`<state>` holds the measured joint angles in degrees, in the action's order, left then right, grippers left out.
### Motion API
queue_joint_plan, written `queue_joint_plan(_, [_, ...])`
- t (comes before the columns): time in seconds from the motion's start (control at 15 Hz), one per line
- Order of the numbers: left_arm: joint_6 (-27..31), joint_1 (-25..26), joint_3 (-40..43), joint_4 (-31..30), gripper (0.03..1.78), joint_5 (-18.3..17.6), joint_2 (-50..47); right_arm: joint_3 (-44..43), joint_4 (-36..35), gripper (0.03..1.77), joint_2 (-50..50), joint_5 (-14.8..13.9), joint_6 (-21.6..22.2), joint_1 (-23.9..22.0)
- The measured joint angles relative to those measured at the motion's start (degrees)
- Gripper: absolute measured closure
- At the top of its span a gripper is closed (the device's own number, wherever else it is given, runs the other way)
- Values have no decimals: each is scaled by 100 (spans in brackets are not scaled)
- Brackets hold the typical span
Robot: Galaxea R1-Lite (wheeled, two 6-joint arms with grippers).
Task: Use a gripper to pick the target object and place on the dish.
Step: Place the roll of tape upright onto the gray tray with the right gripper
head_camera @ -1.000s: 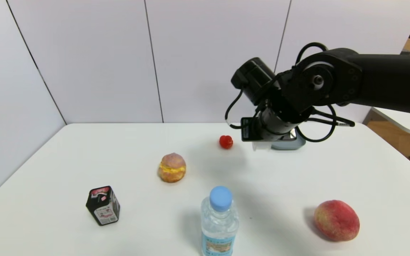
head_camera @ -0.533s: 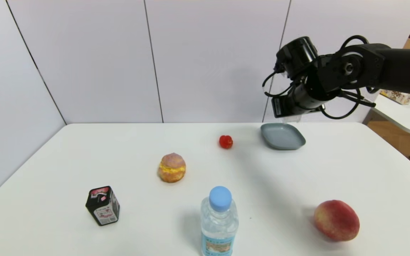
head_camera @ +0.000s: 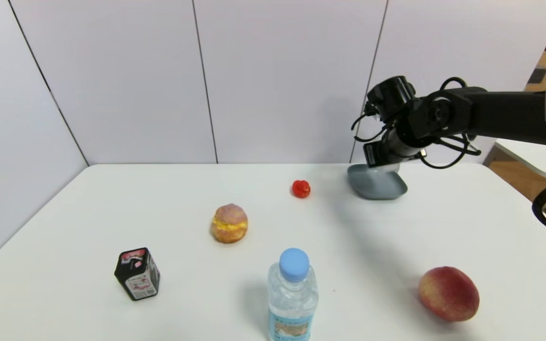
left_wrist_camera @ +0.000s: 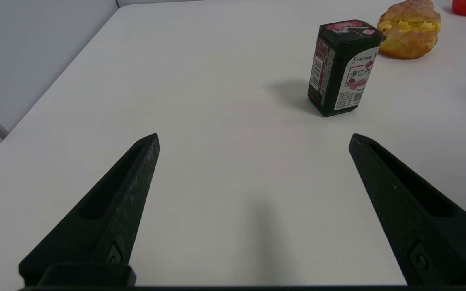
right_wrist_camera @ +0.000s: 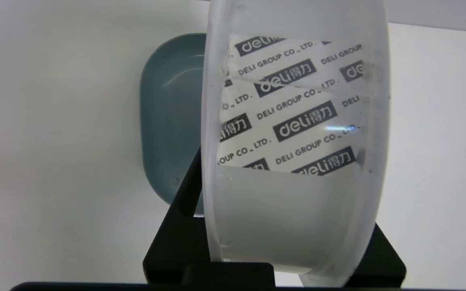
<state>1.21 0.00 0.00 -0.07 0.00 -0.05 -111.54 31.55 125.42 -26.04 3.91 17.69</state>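
My right claw (right_wrist_camera: pixel 293 226) is clamped on the spool (right_wrist_camera: pixel 295 133), one black finger (right_wrist_camera: pixel 180 226) pressed against each flange. The spool's core wrap reads "deli" and "DELI GROUP CO., LTD." in repeated slanted rows, with Chinese characters beside each logo. In the head view the right claw (head_camera: pixel 381 158) hangs just above the dish (head_camera: pixel 377 185), at the dish's far edge; the spool itself is partly hidden behind the wrist there. The right wrist view shows the dish (right_wrist_camera: pixel 168 121) directly beyond the spool.

My left claw (left_wrist_camera: pixel 253 169) is parked low at the near left of the table, fingers spread wide and holding nothing.

The black box (left_wrist_camera: pixel 344 66) ahead of the left claw stands upright. Its white side label carries Chinese characters and a QR code, and the side next to it a barcode; the fine print is too small to read. The bottle (head_camera: pixel 293 296) at the near edge has a blue cap and a blue-and-white label that is not legible.

Also on the white table (head_camera: pixel 159 199): a cream puff (head_camera: pixel 228 223), a small red object (head_camera: pixel 301 188) left of the dish, and a peach (head_camera: pixel 448 293) at the near right. Pale wall panels with dark seams stand behind the table. Wooden shelving shows at the far right.
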Motion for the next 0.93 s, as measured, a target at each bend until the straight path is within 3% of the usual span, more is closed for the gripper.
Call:
queue_joint_plan(0.73, [2,0,0,0,12,-2,0,-6,-289,121,407,7,-33,-118])
queue_joint_plan(0.93, [2,0,0,0,12,-2,0,0,-625,121,418,168,35,-91])
